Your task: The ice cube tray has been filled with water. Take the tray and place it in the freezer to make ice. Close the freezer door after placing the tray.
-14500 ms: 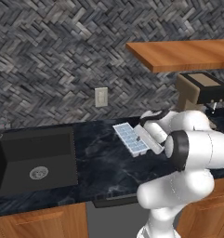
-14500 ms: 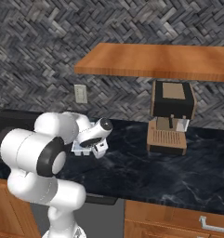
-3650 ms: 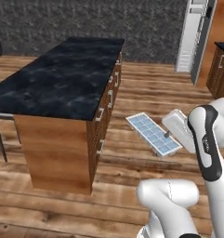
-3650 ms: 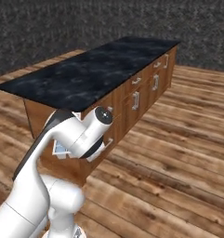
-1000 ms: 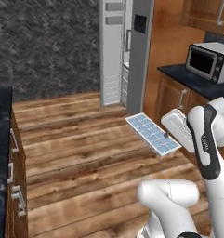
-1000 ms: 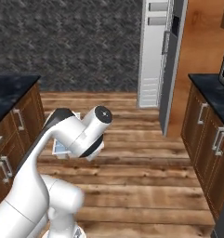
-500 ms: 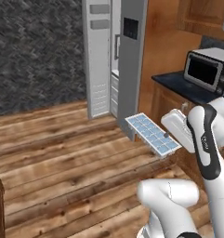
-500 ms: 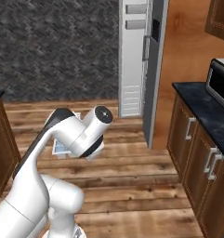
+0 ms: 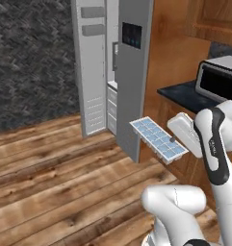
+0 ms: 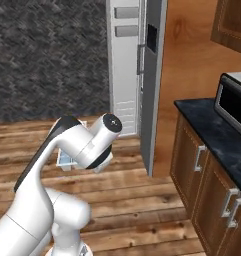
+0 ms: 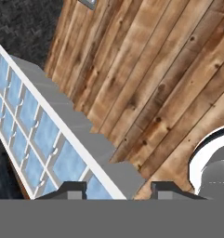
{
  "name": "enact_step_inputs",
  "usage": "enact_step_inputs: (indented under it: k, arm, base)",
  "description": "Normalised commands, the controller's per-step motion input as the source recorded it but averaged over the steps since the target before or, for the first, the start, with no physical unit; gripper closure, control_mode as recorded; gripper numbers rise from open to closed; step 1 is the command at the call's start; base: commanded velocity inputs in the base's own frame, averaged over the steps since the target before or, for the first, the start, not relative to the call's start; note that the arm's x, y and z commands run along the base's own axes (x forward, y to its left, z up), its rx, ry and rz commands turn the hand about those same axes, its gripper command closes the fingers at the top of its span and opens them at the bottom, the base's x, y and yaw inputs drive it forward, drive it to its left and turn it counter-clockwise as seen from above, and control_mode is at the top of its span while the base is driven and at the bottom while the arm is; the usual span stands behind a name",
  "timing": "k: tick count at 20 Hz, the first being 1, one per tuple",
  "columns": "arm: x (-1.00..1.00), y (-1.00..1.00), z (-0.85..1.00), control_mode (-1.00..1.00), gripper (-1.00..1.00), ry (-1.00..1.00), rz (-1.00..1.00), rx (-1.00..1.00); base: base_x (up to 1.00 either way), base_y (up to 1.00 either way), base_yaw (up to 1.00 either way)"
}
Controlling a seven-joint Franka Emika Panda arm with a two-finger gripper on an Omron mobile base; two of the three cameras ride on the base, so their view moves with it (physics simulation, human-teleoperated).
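The ice cube tray [image 9: 159, 140] sits pinched by one end in the gripper [image 11: 115, 187], jaws narrowed on it; keep it level approaching the freezer [image 9: 111, 91].

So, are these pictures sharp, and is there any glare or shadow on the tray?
Left base view: flat white plastic ice cube tray with pale-blue cells is sharp, evenly lit, no glare. Hand view: tray sharp, its grey side wall shaded. Right base view: tray corner mostly hidden behind the arm.
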Motion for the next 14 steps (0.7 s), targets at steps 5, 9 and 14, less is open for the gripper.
enact_step_inputs:
  k: [5, 9, 14]
  arm:
    - [0.00, 0.00, 0.00, 1.00, 1.00, 0.00, 0.00, 0.00]
    - [0.00, 0.00, 0.00, 1.00, 1.00, 0.00, 0.00, 0.00]
    - [0.00, 0.00, 0.00, 1.00, 1.00, 0.00, 0.00, 0.00]
  base:
    - [0.86, -0.01, -0.23]
    - [0.82, -0.01, -0.26]
    - [0.84, 0.00, -0.27]
